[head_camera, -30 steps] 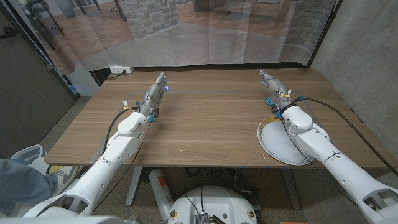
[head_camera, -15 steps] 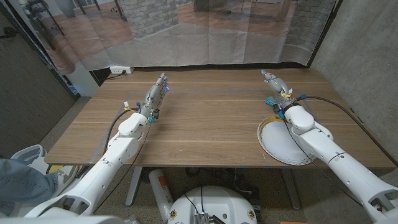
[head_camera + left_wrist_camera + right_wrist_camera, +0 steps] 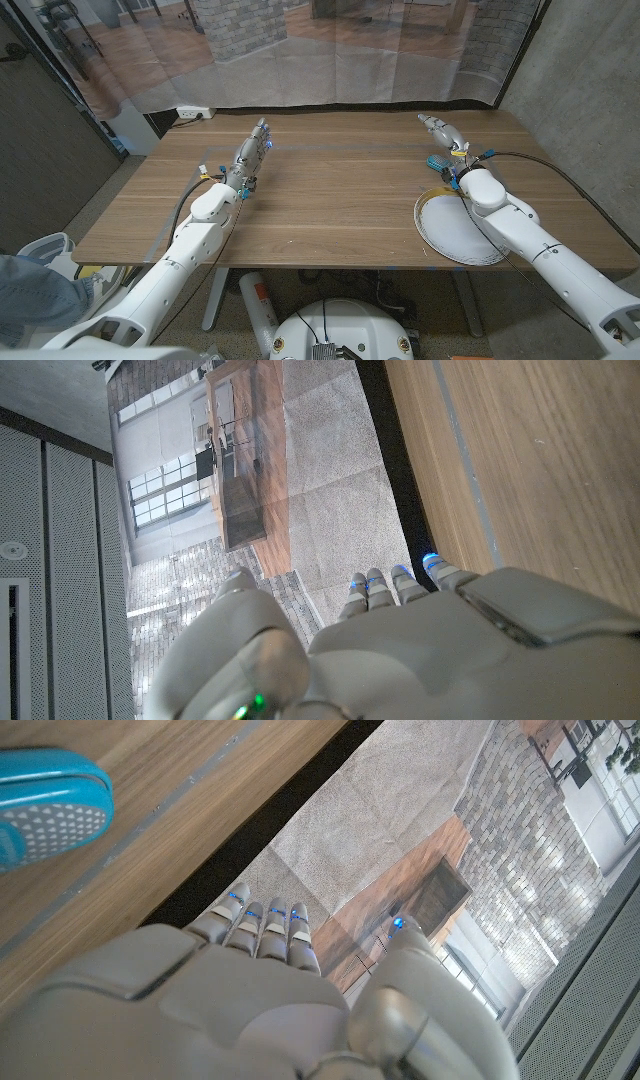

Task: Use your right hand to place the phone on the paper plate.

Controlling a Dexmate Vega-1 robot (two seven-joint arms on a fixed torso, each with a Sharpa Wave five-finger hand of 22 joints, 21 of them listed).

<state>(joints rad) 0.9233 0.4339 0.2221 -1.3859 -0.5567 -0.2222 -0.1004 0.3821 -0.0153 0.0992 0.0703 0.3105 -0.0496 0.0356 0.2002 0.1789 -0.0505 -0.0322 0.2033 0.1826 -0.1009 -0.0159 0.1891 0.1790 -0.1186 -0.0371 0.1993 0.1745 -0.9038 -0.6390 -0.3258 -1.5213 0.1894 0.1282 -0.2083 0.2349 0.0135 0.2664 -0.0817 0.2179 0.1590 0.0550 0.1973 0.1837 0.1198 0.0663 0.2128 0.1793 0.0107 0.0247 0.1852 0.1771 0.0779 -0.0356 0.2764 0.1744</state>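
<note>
The phone (image 3: 436, 161), in a teal-blue case, lies on the wooden table just beyond the white paper plate (image 3: 452, 232), which sits near the front right edge. My right hand (image 3: 441, 131) stretches out over the table beyond the phone, fingers straight and holding nothing. My right wrist and its cables cover part of the phone. In the right wrist view one rounded end of the phone (image 3: 45, 812) lies beside my right hand (image 3: 270, 1005), apart from it. My left hand (image 3: 252, 148) reaches out over the far left of the table with its fingers extended and nothing in them.
The table's far edge (image 3: 340, 112) runs just past both hands, with a printed picture backdrop behind it. A grey wall (image 3: 585, 90) stands close on the right. Bare wood (image 3: 330, 190) spans the middle between the arms. The left wrist view shows my left hand (image 3: 400, 650) near the table edge (image 3: 440, 480).
My right forearm has shifted slightly to the right; the hand stays beyond the phone. The phone, the plate and the left arm have not moved.
</note>
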